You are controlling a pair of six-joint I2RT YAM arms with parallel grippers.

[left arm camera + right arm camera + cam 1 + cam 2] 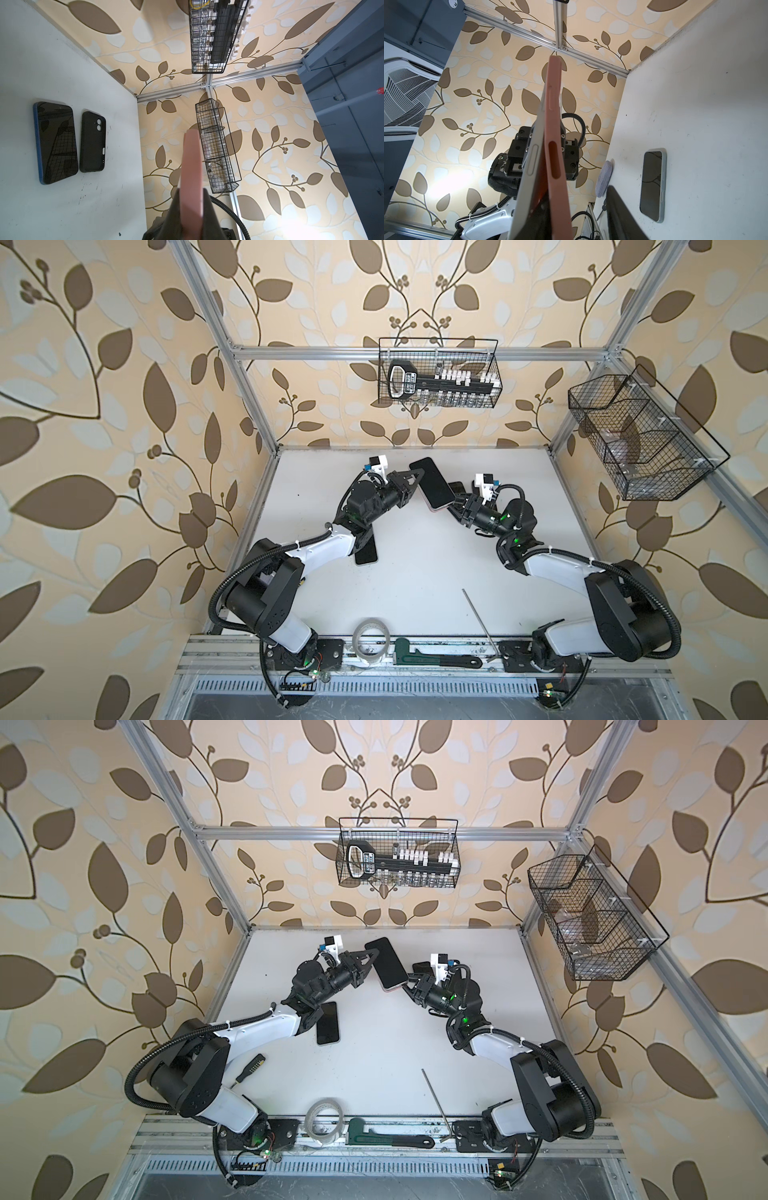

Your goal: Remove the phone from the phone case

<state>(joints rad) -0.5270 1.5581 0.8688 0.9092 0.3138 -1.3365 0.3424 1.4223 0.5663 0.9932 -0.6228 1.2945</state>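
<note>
Partly, soft pink case (pixel 555 116) gapes from slim phone (pixel 530 164).

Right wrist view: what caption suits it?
Pink case split open from the silver phone; another phone lies on the table.

Phone (pixel 432 485) above table (pixel 415 572) — wrench (pixel 436 657) in front.

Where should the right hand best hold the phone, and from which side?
Probably the phone by its silver edge at the end nearest the right hand, coming from that end: there it gapes off the pink case, which the left hand clamps.
</note>
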